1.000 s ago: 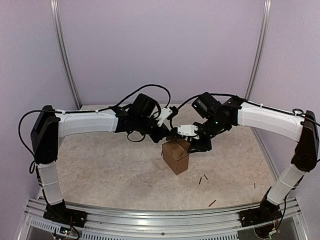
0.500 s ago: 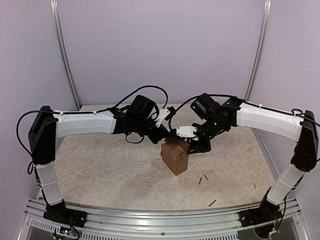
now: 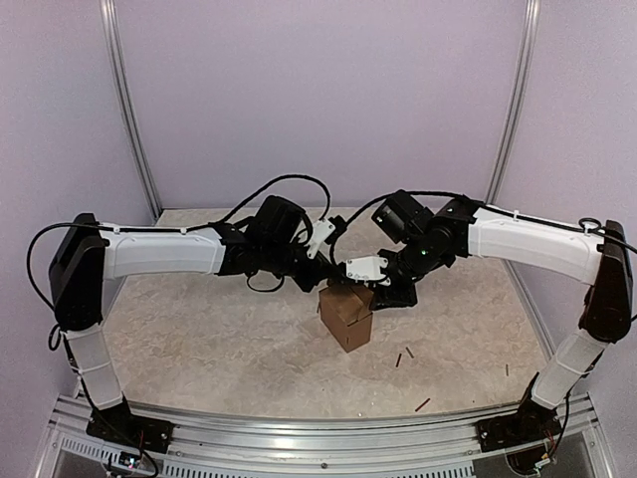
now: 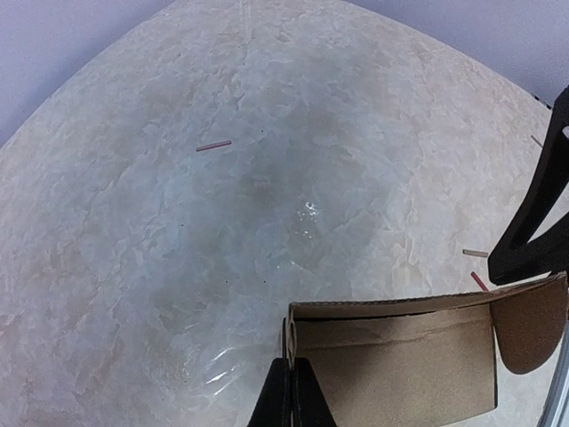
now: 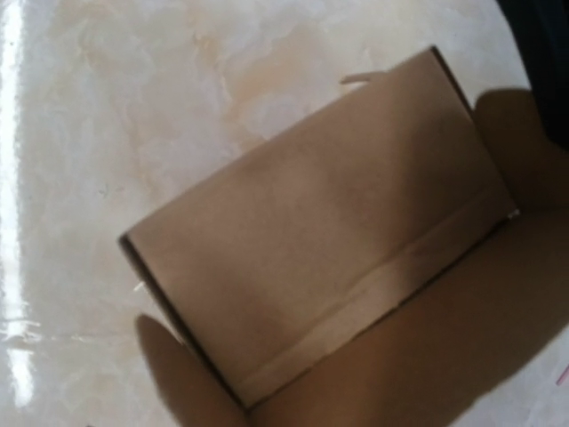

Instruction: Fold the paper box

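The paper box point(image 3: 346, 319) is a small brown cardboard box standing mid-table, its top open. My left gripper point(image 3: 320, 283) is at the box's top left corner. In the left wrist view its fingers point(image 4: 292, 396) are shut on the thin edge of the box's side wall point(image 4: 400, 369), and a rounded flap point(image 4: 532, 325) sticks out at the right. My right gripper point(image 3: 376, 291) is against the box's top right edge. Its dark finger point(image 4: 533, 222) shows beyond the box. The right wrist view is filled by a box panel point(image 5: 302, 267), and no fingers show there.
Several small dark sticks lie on the marbled table to the right of the box point(image 3: 399, 358) and toward the front point(image 3: 423, 404). A reddish stick point(image 4: 213, 145) lies farther off. A metal rail point(image 3: 318, 443) runs along the near edge. Purple walls enclose the table.
Both arms have shifted slightly to the left, and the box has moved a little left with them. The grips look the same.
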